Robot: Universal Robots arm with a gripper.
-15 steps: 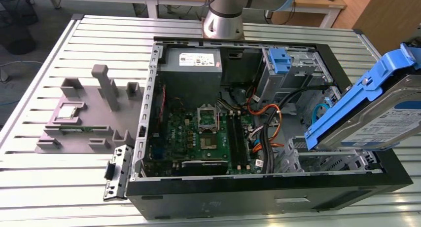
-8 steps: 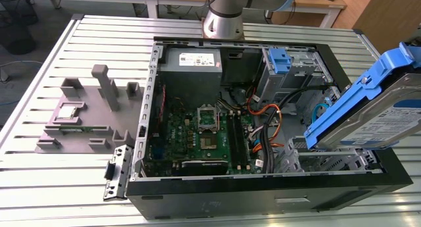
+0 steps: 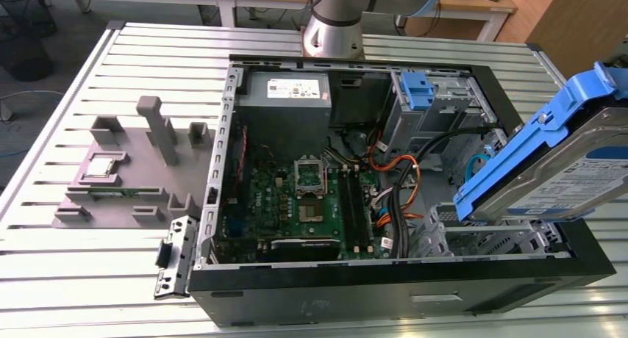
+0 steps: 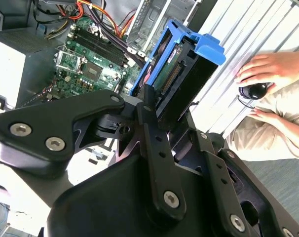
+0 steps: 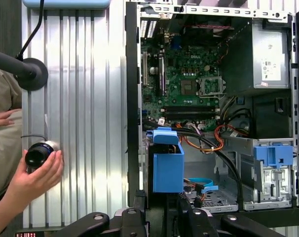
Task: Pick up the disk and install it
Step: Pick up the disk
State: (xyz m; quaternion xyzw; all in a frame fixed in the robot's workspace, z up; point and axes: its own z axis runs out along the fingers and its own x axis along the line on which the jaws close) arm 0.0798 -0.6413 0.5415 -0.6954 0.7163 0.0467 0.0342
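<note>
Edge-on disk point(image 5: 168, 168) in blue carrier, frame centre, clamped by the gripper point(image 5: 162, 200) over the open case point(image 5: 132, 98). Motherboard point(image 5: 189, 74) lies inside. A hand point(image 5: 41, 173) rests on the slatted table point(image 5: 90, 123).

The exterior view looks down obliquely at the open computer case point(image 3: 393, 297) on the surface point(image 3: 59, 264). The first wrist view faces straight down from high above it. The second wrist view peers closely along the gripper point(image 4: 164, 106) (clasping the disk point(image 4: 174, 74)). All share the motherboard point(image 3: 294, 198).
</note>
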